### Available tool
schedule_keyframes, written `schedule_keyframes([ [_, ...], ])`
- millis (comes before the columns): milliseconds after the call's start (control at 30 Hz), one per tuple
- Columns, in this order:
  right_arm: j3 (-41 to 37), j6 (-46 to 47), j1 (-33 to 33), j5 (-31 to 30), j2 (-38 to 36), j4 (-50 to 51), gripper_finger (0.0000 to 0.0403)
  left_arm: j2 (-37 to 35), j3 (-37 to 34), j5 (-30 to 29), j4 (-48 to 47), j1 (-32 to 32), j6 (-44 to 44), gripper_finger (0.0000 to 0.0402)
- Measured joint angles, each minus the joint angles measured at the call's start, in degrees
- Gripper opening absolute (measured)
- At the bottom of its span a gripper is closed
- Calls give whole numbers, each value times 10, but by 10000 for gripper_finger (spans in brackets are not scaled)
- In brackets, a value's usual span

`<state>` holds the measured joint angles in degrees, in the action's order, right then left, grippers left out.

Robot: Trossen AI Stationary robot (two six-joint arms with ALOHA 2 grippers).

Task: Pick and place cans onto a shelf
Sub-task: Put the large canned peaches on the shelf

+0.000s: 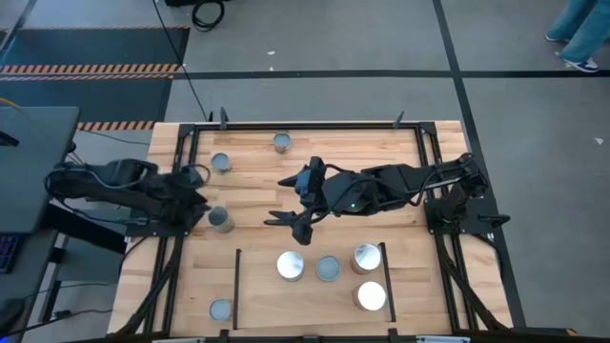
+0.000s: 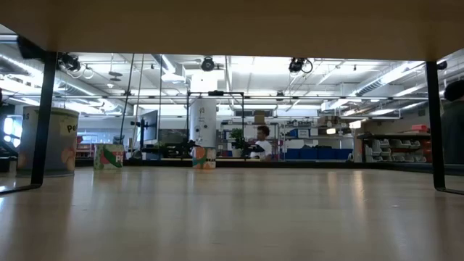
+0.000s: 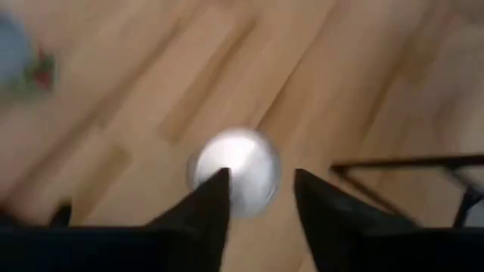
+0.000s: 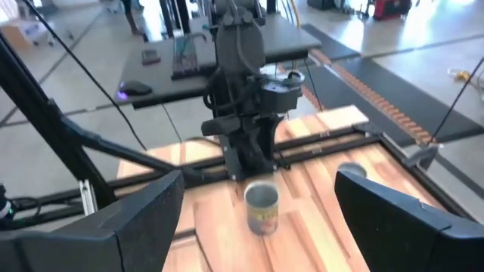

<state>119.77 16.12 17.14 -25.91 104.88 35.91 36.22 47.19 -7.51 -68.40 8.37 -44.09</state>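
The left gripper hangs closest to its wrist camera, its dark fingers spread apart just above a small grey-topped metal can near the light wooden bench's left edge, not pinching it. Two more grey cans stand toward the far left corner, another at the near edge. Right of a thin black rail, the light-wood shelf carries four cans. The right gripper hovers mid-bench, fingers spread wide, empty.
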Motion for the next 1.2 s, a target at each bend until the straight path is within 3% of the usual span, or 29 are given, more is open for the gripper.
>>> schedule_keyframes([
  [200,0,19,8,0,0,35,352,48,-53,37,7,0,-57,294],
  [333,0,19,7,0,0,41,352,84,-64,37,18,0,-57,350],
  [733,0,23,-1,20,0,43,352,185,-64,26,72,20,-52,355],
  [1200,0,34,4,33,0,50,352,285,-63,-51,125,62,-67,354],
])
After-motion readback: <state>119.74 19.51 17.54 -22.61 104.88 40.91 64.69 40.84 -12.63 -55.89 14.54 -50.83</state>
